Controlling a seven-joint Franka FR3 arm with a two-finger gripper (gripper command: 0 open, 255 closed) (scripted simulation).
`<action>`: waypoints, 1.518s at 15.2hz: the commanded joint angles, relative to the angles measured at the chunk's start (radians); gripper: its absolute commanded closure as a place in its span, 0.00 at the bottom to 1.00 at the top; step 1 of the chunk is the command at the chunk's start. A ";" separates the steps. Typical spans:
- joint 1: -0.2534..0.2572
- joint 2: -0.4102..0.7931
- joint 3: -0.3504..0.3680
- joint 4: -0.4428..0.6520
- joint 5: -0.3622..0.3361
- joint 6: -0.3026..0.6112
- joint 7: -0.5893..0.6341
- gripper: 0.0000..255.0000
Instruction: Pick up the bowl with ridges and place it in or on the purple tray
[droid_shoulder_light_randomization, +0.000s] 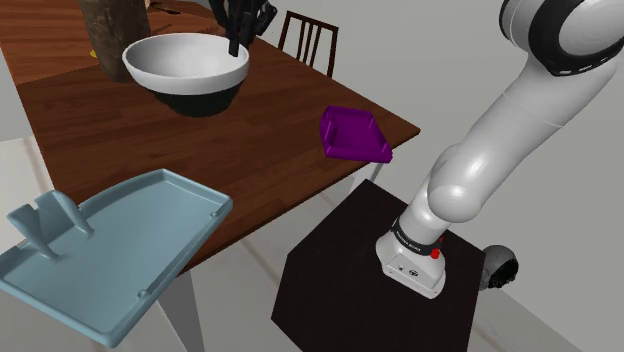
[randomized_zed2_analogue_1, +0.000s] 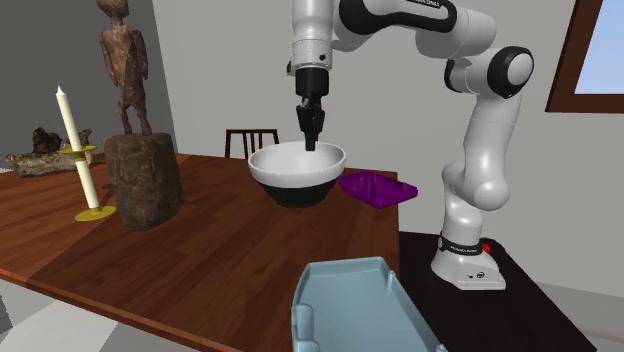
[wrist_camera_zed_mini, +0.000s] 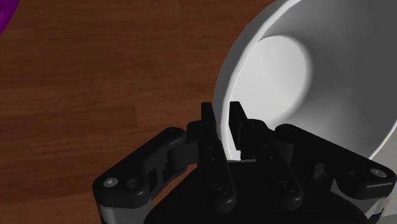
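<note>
Up close, gripper (wrist_camera_zed_mini: 221, 113): black fingers pinched on the bowl's rim, one inside, one outside.
Bowl (randomized_zed2_analogue_1: 297, 168): white inside, black outside, upright over the brown wooden table (droid_shoulder_light_randomization: 120, 130).
Purple tray (droid_shoulder_light_randomization: 355, 135): at the table corner nearest the stand, apart from the bowl.
Blue tray (droid_shoulder_light_randomization: 120, 250): overhanging another table edge.

The table (droid_shoulder_light_randomization: 100, 130) is showing warm wood grain with a faint sheen. The bowl (droid_shoulder_light_randomization: 185, 62) is looking smooth and matt inside. The purple tray (droid_shoulder_light_randomization: 355, 135) is gleaming like smooth plastic, and the carved figure (randomized_zed2_analogue_1: 125, 60) is looking rough and woody.
</note>
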 joint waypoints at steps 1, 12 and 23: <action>0.000 0.010 0.001 0.038 -0.003 -0.028 0.006 1.00; -0.061 -0.202 -0.117 -0.111 0.026 -0.118 -0.163 1.00; -0.129 -0.405 -0.303 -0.238 -0.034 -0.237 -0.397 1.00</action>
